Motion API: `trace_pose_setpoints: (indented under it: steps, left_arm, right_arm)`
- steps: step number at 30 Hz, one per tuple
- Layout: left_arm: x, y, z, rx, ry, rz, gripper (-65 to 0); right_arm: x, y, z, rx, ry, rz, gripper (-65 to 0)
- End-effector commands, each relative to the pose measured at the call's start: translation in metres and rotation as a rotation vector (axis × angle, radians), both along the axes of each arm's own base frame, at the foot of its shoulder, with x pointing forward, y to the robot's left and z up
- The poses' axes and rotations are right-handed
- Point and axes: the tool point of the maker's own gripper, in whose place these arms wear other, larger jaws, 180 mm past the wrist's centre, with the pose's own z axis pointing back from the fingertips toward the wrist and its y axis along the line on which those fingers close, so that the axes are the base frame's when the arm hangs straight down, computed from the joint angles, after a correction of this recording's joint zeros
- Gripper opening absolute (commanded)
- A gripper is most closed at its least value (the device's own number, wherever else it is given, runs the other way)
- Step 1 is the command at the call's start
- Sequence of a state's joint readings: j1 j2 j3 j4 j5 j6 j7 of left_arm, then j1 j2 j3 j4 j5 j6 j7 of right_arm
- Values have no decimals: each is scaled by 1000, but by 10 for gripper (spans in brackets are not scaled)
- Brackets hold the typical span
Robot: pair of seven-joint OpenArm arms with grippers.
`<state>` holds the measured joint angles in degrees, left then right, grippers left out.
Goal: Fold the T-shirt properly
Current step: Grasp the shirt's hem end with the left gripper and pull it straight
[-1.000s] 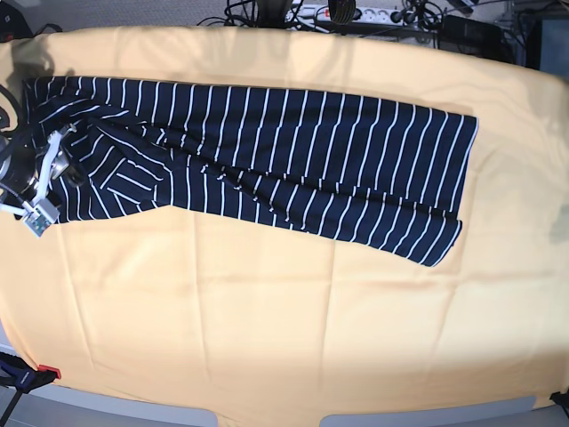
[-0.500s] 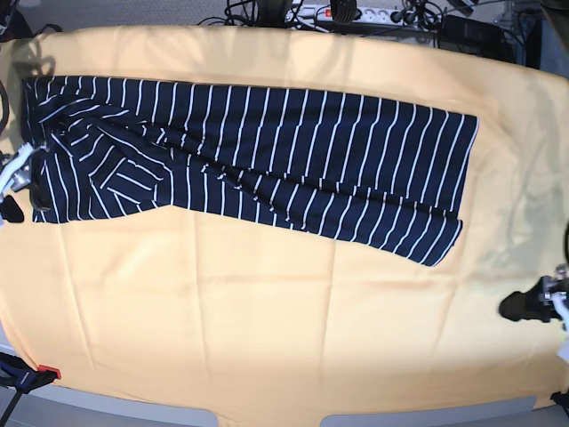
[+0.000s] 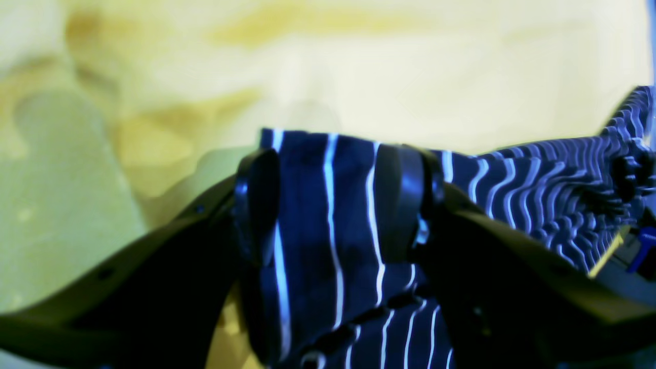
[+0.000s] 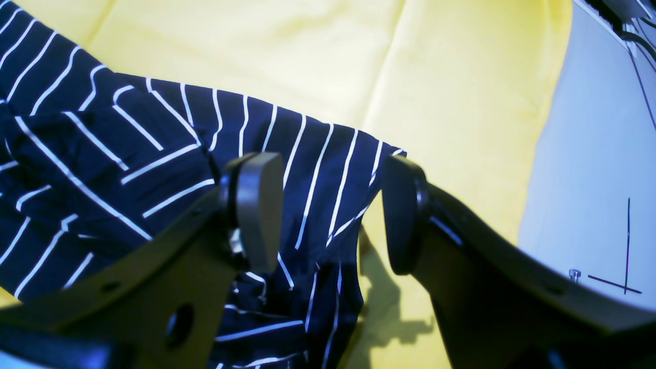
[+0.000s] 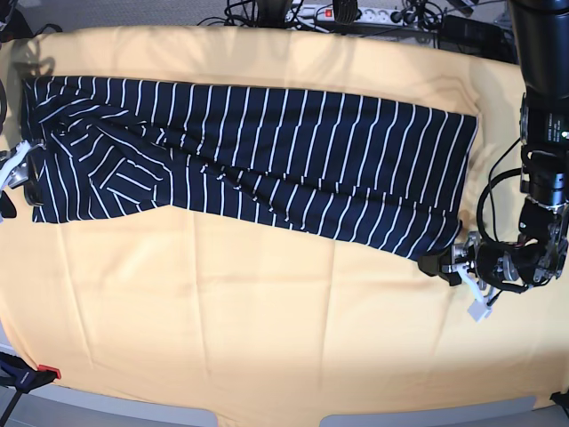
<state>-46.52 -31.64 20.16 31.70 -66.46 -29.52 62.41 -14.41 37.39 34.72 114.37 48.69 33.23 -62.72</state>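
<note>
The navy T-shirt [image 5: 267, 151] with thin white stripes lies folded into a long band across the yellow-orange cloth [image 5: 267, 311]. My left gripper [image 5: 442, 264] is at the shirt's front right corner. In the left wrist view it [image 3: 330, 205] is open, with the striped fabric [image 3: 538, 174] lying between its jaws. My right gripper [image 5: 31, 182] is at the shirt's left end, near the front corner. In the right wrist view it [image 4: 328, 210] is open and straddles the corner of the shirt [image 4: 102, 154]. Neither gripper pinches the fabric.
The yellow-orange cloth covers most of the table. A power strip and cables [image 5: 347, 13] lie behind the back edge. A red clamp [image 5: 46, 371] sits at the front left corner. Bare pale table surface [image 4: 589, 154] shows beyond the cloth's edge in the right wrist view.
My left arm has come in from the right edge to the shirt's front right corner. My right gripper stays at the shirt's left end, shifted slightly. The shirt has not moved.
</note>
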Motion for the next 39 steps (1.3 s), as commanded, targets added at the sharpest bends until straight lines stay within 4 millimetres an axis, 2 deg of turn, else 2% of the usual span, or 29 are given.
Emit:
trace_pose_setpoints:
  steps: [1, 9, 11, 12, 15, 16, 23, 26, 30, 31, 39]
  left_arm:
    - [13, -1, 15, -2, -51, 5, -334]
    - [6, -2, 0, 16, -41, 0, -334]
    - [1, -9, 2, -20, -40, -38, -360]
    - [-2, -13, 4, -40, -37, -57, -406]
    - [-6, -19, 9, -88, -23, -74, -616]
    - [-6, -20, 11, -104, -21, -73, -650]
    - [-1, -22, 21, -119, -46, -81, -650]
    - [1, -24, 31, -121, -57, -120, -650]
    - [-9, -38, 53, -218, -47, -211, -650]
    - [-14, -36, 51, -203, -28, -237, -650]
    - [-12, -32, 55, -194, -43, -239, -650]
  right_arm:
    - [6, -1, 16, -12, -51, 15, -318]
    - [8, -1, 18, -5, -60, 4, -318]
    - [9, 0, 19, -1, -70, 7, -318]
    - [9, 0, 19, -1, -71, 7, -318]
    - [9, 0, 19, -1, -71, 6, -318]
    - [9, 0, 20, 0, -73, 7, -318]
    - [10, 1, 21, 4, -85, 11, -318]
    - [10, 1, 21, 4, -84, 10, -318]
    - [10, 1, 21, 4, -84, 10, -318]
    - [10, 1, 21, 4, -85, 10, -318]
    - [11, 1, 22, 5, -88, 11, -318]
